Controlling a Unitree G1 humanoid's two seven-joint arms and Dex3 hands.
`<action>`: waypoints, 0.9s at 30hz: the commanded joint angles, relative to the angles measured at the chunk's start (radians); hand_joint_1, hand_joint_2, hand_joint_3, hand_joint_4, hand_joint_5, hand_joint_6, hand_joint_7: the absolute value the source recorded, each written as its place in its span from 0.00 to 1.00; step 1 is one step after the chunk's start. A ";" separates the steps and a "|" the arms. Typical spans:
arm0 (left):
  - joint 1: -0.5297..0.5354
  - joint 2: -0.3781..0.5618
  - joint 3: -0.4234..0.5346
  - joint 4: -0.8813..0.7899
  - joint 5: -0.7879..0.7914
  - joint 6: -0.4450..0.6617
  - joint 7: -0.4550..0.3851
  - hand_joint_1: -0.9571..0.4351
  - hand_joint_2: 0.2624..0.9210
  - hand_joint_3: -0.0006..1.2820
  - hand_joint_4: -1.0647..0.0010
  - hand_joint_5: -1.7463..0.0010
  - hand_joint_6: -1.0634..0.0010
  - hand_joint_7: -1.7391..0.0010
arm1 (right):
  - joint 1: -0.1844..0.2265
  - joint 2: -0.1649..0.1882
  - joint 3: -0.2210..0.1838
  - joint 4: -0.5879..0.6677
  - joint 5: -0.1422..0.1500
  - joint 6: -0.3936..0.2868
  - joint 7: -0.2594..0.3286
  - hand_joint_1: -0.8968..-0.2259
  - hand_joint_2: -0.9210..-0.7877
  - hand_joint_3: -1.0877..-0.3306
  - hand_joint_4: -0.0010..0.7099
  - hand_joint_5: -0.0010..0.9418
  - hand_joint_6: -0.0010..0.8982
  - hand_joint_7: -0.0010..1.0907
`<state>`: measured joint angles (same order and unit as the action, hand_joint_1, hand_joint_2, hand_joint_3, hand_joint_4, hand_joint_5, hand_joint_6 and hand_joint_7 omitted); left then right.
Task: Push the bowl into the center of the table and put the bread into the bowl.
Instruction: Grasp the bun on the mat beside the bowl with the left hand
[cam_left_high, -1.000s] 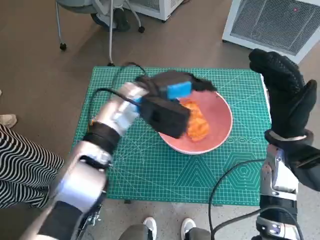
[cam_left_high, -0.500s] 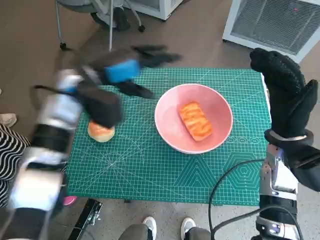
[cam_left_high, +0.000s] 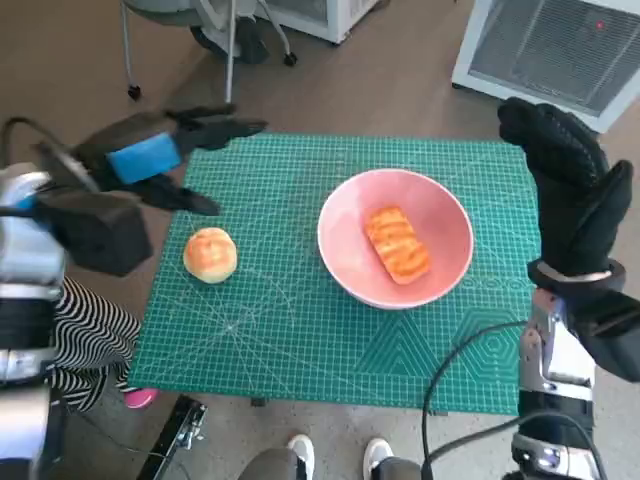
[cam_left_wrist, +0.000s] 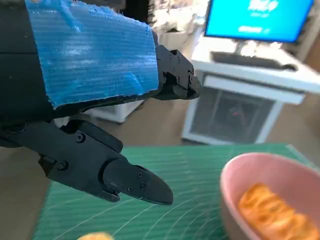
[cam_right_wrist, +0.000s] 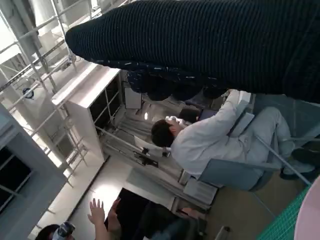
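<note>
Left hand (cam_left_high: 150, 165) hangs over the far-left corner of the green mat (cam_left_high: 290, 330), fingers (cam_left_high: 225, 128) spread apart, holding nothing. Blue tape on its back carries no writing; in the left wrist view the hand (cam_left_wrist: 100, 100) shows the same, fingers (cam_left_wrist: 135, 182) apart w/ only air between them.

Round bun (cam_left_high: 210, 254) lies on the mat just below and beyond the lower fingers, near but not touching. Only its top edge shows in the left wrist view (cam_left_wrist: 92, 236).

Pink bowl (cam_left_high: 396, 251) sits well apart from the left fingers, approx. mid-mat, a bit toward the right hand. Orange grilled bread slice (cam_left_high: 397, 243) lies flat inside it, against the bottom. Left wrist view shows bowl (cam_left_wrist: 235, 190) w/ bread (cam_left_wrist: 270, 212) in it, out past the fingertips.

Right hand (cam_left_high: 570, 190) in its knit glove is raised at the mat's right edge, fingers up and loosely apart, nothing in them. Bowl rim is well below and away from its fingers, not touching.

Mat has printed grid lines and geometric figures; any numbers too small to read. Monitor (cam_left_wrist: 257, 20) beyond the left fingers shows a blue screen w/ white text, blurred, unreadable. A white grille-fronted unit (cam_left_high: 555, 50) stands on the floor past the right fingers; no label legible.

Right wrist view: glove (cam_right_wrist: 200, 45), a seated person (cam_right_wrist: 210, 137) in pale clothes beyond, another person's raised hand (cam_right_wrist: 96, 212).
</note>
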<state>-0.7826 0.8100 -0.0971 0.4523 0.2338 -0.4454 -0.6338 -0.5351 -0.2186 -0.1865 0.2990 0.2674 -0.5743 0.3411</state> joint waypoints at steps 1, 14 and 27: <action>0.043 0.032 0.014 -0.030 -0.001 0.022 -0.017 0.31 0.87 0.00 0.86 1.00 0.70 0.97 | 0.003 0.005 0.009 0.018 -0.016 0.002 0.000 0.27 0.00 0.48 0.22 0.00 0.09 0.36; 0.089 0.024 0.002 0.022 0.005 0.042 -0.026 0.37 0.78 0.00 0.87 1.00 0.70 0.99 | 0.004 -0.003 0.011 0.019 -0.002 0.003 0.013 0.26 0.00 0.47 0.22 0.00 0.07 0.37; 0.068 0.000 -0.045 0.150 0.019 0.032 -0.060 0.48 0.73 0.00 0.86 1.00 0.70 1.00 | 0.008 -0.014 0.000 0.021 0.011 0.006 0.027 0.26 0.00 0.47 0.22 0.00 0.07 0.37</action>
<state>-0.7063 0.8187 -0.1234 0.5649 0.2386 -0.4053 -0.6812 -0.5363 -0.2292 -0.1831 0.3129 0.2730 -0.5774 0.3593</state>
